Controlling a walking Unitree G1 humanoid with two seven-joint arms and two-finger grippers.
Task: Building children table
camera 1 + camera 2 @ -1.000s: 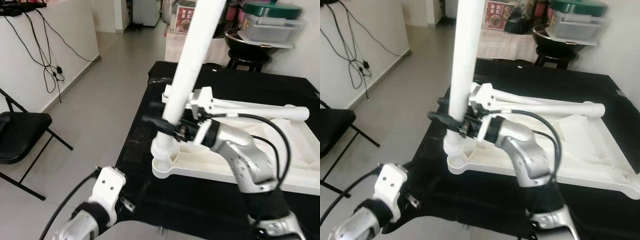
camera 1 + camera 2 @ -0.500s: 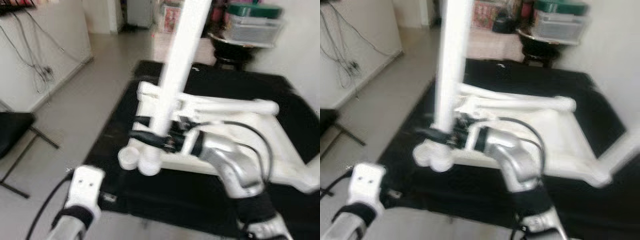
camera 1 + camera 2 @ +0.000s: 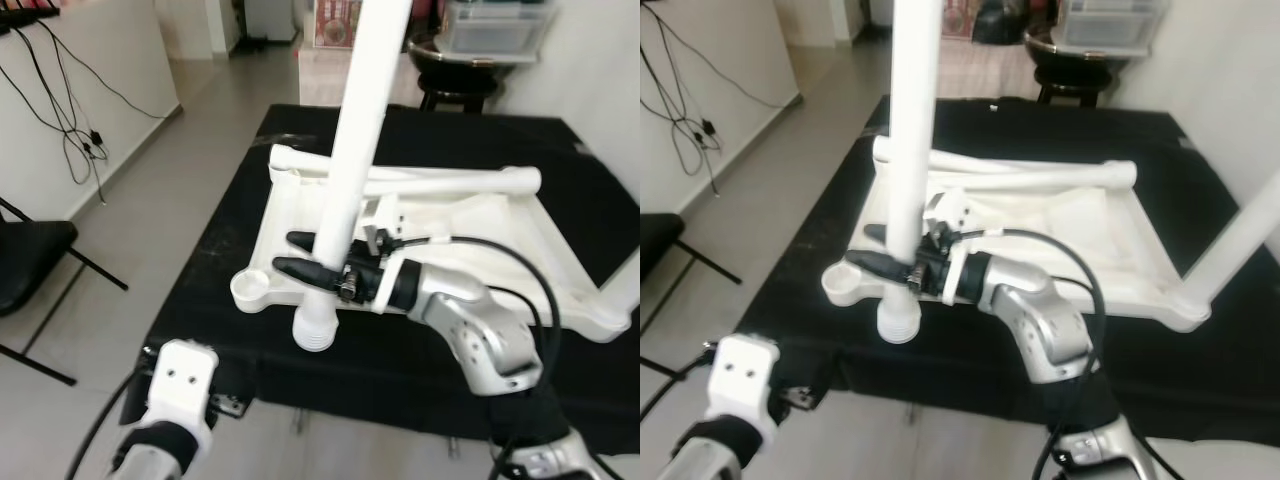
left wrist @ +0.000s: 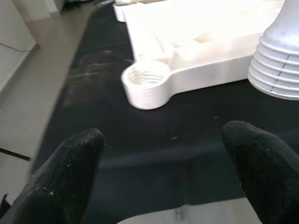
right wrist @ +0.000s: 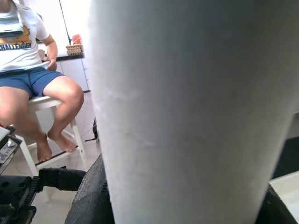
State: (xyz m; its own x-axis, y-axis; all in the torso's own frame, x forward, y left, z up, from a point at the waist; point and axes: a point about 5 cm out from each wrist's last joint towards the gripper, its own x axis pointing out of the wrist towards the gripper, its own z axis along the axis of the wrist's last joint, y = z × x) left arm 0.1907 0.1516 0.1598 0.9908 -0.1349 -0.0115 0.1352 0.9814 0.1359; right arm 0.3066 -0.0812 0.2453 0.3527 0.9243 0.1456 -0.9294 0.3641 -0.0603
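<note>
A white children's table top (image 3: pixel 470 235) lies upside down on a black-covered platform (image 3: pixel 225 190). My right gripper (image 3: pixel 300 253) is shut on a long white table leg (image 3: pixel 350 140) and holds it upright. The leg's threaded end (image 3: pixel 317 331) hangs just beside the round corner socket (image 3: pixel 252 288), on the side nearer me and apart from it. The socket (image 4: pixel 148 84) and the threaded end (image 4: pixel 278 65) also appear in the left wrist view. My left gripper (image 4: pixel 163 158) is open and low in front of the platform's edge. A second leg (image 3: pixel 450 182) lies across the top's far side. A third leg (image 3: pixel 1240 240) stands up at the right corner.
A black folding chair (image 3: pixel 30 260) stands on the floor to the left, with cables (image 3: pixel 70 110) hanging on the wall behind it. A black stool with plastic boxes (image 3: pixel 470 50) stands beyond the platform. A person (image 5: pixel 32 74) sits on a white stool in the right wrist view.
The leg's threaded end has come off the corner socket and now hangs beside it, nearer me. The head camera has shifted, so the whole scene sits differently.
</note>
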